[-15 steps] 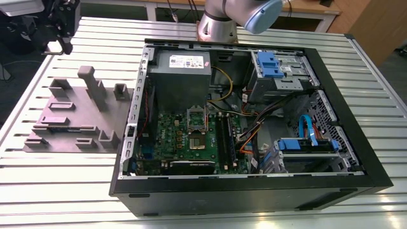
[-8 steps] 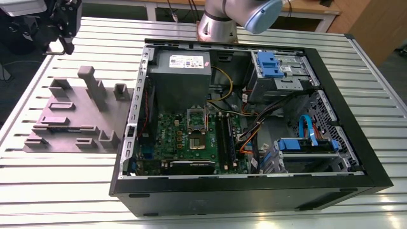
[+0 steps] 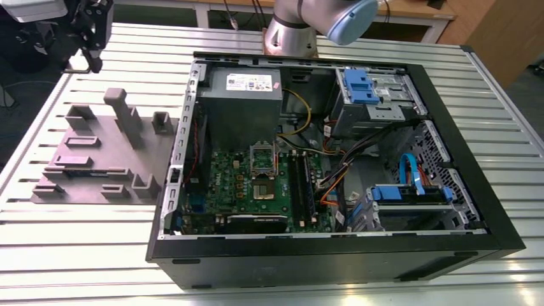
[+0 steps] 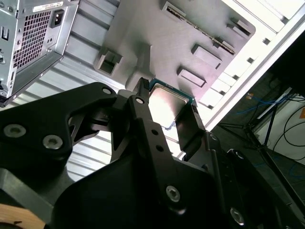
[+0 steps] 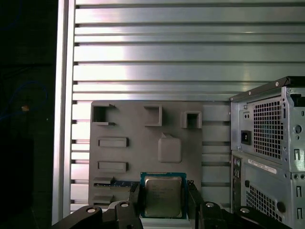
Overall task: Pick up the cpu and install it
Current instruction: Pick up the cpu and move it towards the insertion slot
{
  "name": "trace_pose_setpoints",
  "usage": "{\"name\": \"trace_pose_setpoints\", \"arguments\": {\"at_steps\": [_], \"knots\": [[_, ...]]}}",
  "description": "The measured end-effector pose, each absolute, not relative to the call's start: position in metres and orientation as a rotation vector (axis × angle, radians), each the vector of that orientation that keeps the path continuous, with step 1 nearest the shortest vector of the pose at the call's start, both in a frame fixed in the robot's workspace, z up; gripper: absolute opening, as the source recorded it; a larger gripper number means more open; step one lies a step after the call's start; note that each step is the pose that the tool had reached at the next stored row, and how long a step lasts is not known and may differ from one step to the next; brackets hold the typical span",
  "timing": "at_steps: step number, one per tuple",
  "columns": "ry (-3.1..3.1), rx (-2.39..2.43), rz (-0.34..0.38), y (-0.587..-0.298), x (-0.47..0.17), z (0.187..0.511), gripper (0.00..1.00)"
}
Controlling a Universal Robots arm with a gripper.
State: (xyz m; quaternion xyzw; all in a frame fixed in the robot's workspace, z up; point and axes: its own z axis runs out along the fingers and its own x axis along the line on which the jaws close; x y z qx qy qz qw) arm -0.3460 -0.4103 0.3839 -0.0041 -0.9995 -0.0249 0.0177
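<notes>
Black fingers [image 5: 136, 199] of the gripper [image 5: 163, 192] press on two opposite edges of the cpu [image 5: 163, 196], holding it clamped between the jaws, raised off the grey fixture tray [image 5: 138, 157] beside the open computer case [image 5: 267, 157].

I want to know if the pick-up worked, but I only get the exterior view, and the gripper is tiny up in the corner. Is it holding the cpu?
Observer: Yes. In both wrist views the gripper has its fingers closed on the cpu, one on each side.
Operator: Which way up is it?
Observer: Its silvery metal top faces the first wrist camera, with a thin green edge around it.
Operator: What's behind it?
Observer: The grey holder block lies beyond it, and the cpu looks raised clear of the block.
</notes>
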Motion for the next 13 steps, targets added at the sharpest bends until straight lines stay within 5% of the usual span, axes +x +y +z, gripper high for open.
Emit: {"name": "trace_pose_setpoints", "arguments": {"at_steps": [13], "knots": [[-3.105, -0.013, -0.077, -0.4103, -0.3412, 0.3839, 0.47]]}}
